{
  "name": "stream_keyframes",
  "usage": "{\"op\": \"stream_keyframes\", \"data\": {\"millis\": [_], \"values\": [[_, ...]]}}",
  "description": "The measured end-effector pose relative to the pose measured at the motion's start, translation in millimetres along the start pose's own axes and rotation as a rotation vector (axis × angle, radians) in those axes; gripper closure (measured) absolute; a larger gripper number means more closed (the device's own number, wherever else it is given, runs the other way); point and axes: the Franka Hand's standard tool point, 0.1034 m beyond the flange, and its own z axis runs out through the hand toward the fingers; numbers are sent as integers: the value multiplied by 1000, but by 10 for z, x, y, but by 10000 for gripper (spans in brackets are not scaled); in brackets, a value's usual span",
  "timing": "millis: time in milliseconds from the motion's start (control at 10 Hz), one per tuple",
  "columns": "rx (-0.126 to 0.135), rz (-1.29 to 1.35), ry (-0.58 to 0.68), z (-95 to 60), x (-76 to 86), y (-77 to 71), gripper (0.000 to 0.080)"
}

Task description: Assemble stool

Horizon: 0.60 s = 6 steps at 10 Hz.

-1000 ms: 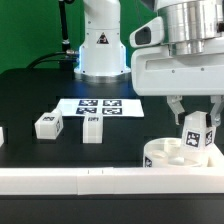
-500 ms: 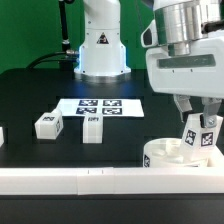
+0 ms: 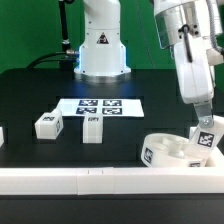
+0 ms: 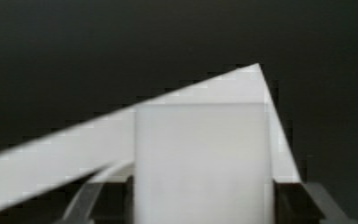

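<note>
The gripper [image 3: 204, 118], at the exterior view's right, has its jaws apparently closed on a tilted stool leg [image 3: 208, 138] over the rim of the seat disc [image 3: 168, 152], presumably to start it into a socket, while a second leg [image 3: 46, 125] and a third leg [image 3: 92, 128] wait near the marker board [image 3: 100, 105].

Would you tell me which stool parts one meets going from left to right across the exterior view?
First loose leg → second loose leg → seat disc → third leg, tilted over the disc's right end.
</note>
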Motion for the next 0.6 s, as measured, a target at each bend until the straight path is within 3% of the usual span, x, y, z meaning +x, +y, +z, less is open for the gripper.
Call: {"op": "stream_keyframes", "data": {"millis": [200,300,400,500,600], "values": [[-1,226,-15,1,0,9,459],[-1,236,-17,1,3,9,459],[0,210,-17,-7,5,3,390],[11,156,-21,-98,36,-59,390],[27,108,-24,-252,98,-118,210]]}}
